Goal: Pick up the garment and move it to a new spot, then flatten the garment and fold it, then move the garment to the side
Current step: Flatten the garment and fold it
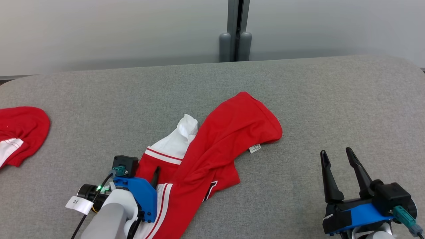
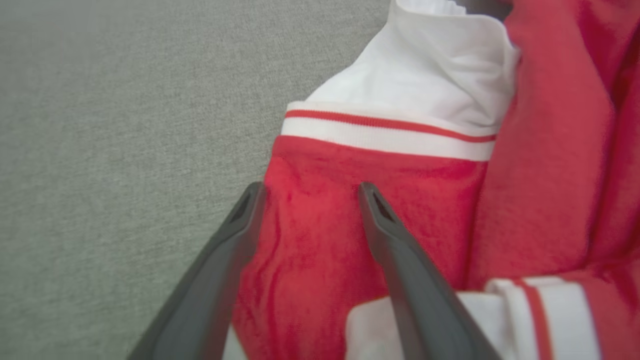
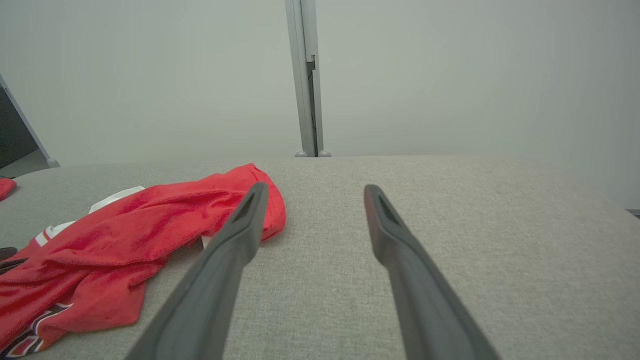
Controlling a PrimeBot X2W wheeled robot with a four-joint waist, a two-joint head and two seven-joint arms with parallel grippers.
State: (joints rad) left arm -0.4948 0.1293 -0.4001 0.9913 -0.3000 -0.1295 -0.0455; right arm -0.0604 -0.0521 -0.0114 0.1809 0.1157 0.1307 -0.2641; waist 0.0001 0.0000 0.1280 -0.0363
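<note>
On the grey table [image 1: 332, 93], near its front middle, the red-and-white garment [image 1: 229, 132] lies crumpled. The left gripper [image 2: 310, 192] hangs over its left part, fingers spread wide, one at the red cloth's edge, gripping nothing. The right gripper [image 1: 336, 152] sits well apart to the right, equally wide, empty. Another red garment [image 1: 20, 129] lies at the table's left edge.

I'm reading one white tag [image 1: 79, 203] on the black cable [image 1: 81, 223] at lower left: a 3, then a mark I can't make out. The small white label [image 1: 255, 148] on the garment [image 1: 229, 132] has print too fine to read. Its dark lettering [image 1: 210, 191] is partly hidden and illegible.
</note>
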